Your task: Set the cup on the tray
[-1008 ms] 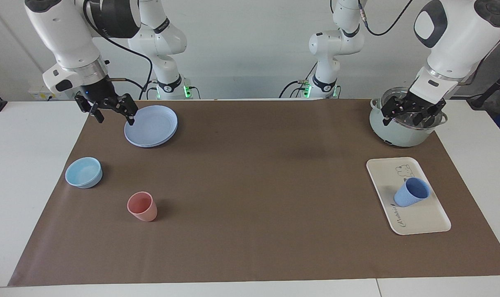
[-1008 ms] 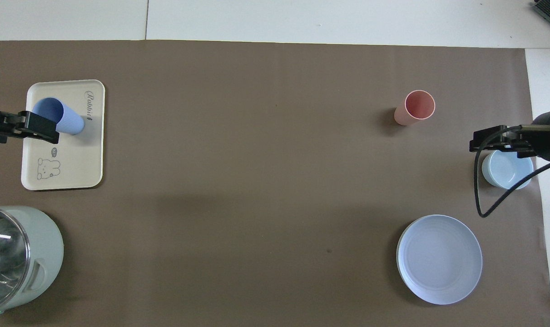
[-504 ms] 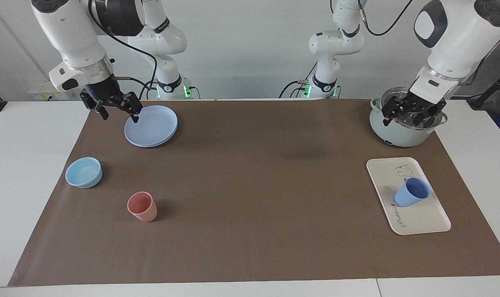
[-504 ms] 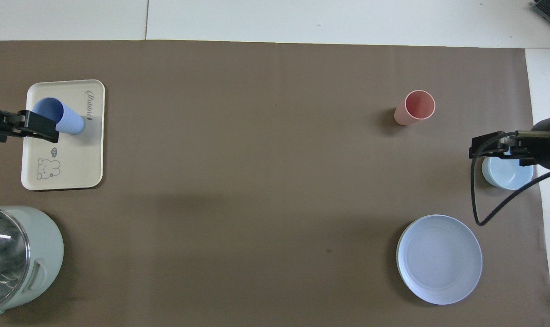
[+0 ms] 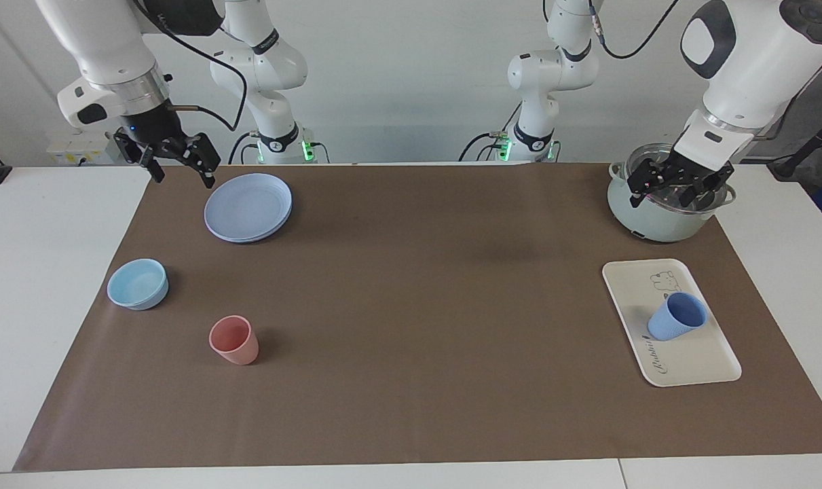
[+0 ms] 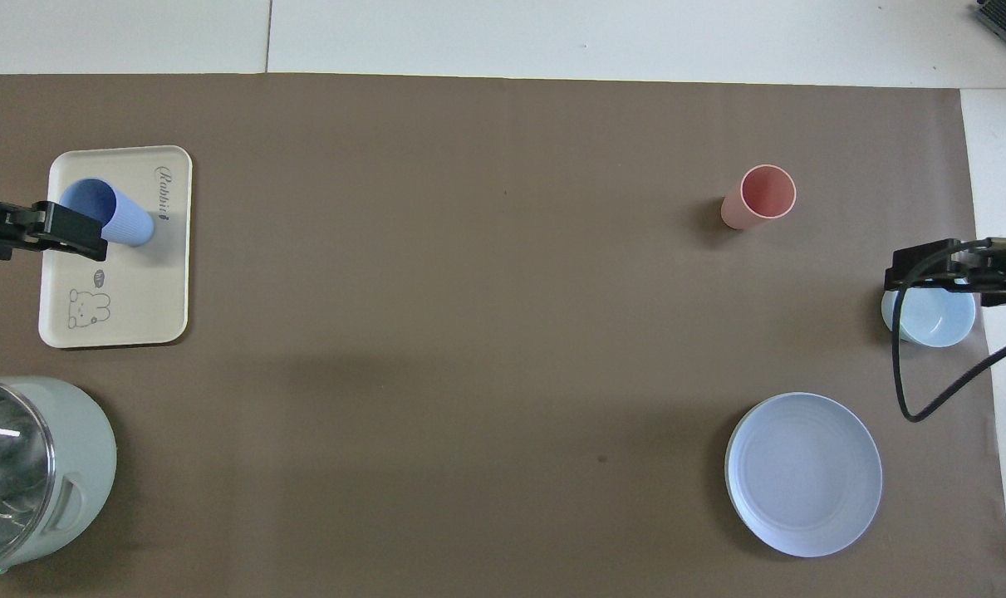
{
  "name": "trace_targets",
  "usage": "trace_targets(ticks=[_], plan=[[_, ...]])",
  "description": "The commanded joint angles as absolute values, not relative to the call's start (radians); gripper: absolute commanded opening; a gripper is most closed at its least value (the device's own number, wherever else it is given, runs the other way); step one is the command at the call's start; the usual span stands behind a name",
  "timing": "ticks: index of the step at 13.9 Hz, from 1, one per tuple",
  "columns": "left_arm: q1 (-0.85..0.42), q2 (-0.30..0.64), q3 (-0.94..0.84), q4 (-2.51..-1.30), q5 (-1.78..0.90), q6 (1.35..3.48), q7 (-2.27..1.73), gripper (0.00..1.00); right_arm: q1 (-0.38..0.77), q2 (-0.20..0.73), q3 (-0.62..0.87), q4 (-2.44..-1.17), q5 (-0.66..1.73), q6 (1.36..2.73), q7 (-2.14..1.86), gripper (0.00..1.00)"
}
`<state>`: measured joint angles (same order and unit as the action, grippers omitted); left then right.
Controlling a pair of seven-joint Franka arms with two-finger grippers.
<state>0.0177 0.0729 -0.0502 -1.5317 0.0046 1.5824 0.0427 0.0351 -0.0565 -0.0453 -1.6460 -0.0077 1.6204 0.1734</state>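
- So, nearest the robots is the pale green pot with the glass lid, and the left gripper (image 5: 679, 186) hangs in the air over the edge of the tray. Its jaws are spread wide and there is nothing in them. I think it has nothing left to carry.
- At the other end of the table, the right gripper (image 5: 170, 157) hangs high over the mat, between the light blue bowl and the pink cup. Its jaws are spread wide too, with nothing between them. It touches nothing, so it looks like it is only waiting.
- Next comes the tray (image 5: 696, 356). It lies flat on the brown mat (image 5: 417, 326), farther from the robots than the pot, below the left gripper's open jaws. A flat tray is a good, safe floor for a cup.
- The cup (image 5: 677, 316) stands on the tray with its mouth up, near the little bear drawing. It is well apart from the left gripper's jaws, so nothing is holding it. It stands by itself. I think the job is done.
- The light blue bowl (image 5: 138, 283) sits on the mat, about as far from the robots as the right gripper's jaws. No gripper touches it.
- Last and farthest out is the pink cup (image 5: 234, 339). It stands alone, well apart from both sets of jaws. It is not the cup for this job.
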Motion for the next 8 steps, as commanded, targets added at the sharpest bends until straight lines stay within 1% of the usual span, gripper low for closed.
trace_targets(ticks=[1,8], plan=[[0.009,0.038,-0.040,-1.575,-0.006,1.609,0.048,1.00,0.032,0.017,-0.040,-1.609,-0.006,1.643,0.170,1.00],[0.009,0.040,-0.040,-1.572,-0.006,1.617,0.049,1.00,0.032,0.009,-0.040,-1.617,-0.006,1.609,0.143,1.00]])
